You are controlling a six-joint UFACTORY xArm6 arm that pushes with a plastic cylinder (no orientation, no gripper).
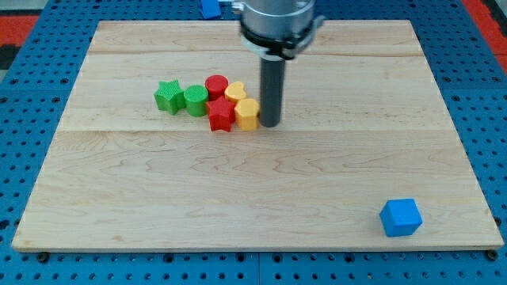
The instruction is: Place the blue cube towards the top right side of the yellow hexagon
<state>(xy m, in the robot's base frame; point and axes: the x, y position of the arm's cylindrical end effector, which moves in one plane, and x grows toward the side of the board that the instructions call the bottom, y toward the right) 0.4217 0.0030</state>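
My tip point(269, 124) is resting on the wooden board point(317, 174), just beside the right side of the yellow hexagon point(247, 114), touching it or very nearly so. There are no jaws on this arm; it is ending in a plain dark rod point(270, 87) hanging straight down from a grey round mount point(277, 24) near the board's top edge.

Spreading out from the tip toward the view's left, a tight cluster is sitting in the upper middle of the board. A second yellow block point(234, 92) is lying just above the hexagon, a red cylinder point(216, 85) is standing beside that, and a red star point(220, 115) is pressing against the hexagon's left side. Further left, a green cylinder point(195, 100) and a green star point(168, 96) are touching one another.

The blue cube point(400, 217) is sitting well apart from all of this, near the board's bottom right corner, with bare wood lying between it and the cluster. It is resting flat, turned slightly so its faces are running a little askew to the board's edges; being a cube, it is showing no long axis.

Another blue block point(210, 8) is peeking in beyond the board's top edge, partly hidden. A blue perforated surface point(32, 158) is surrounding the board. No writing or labels are readable anywhere.
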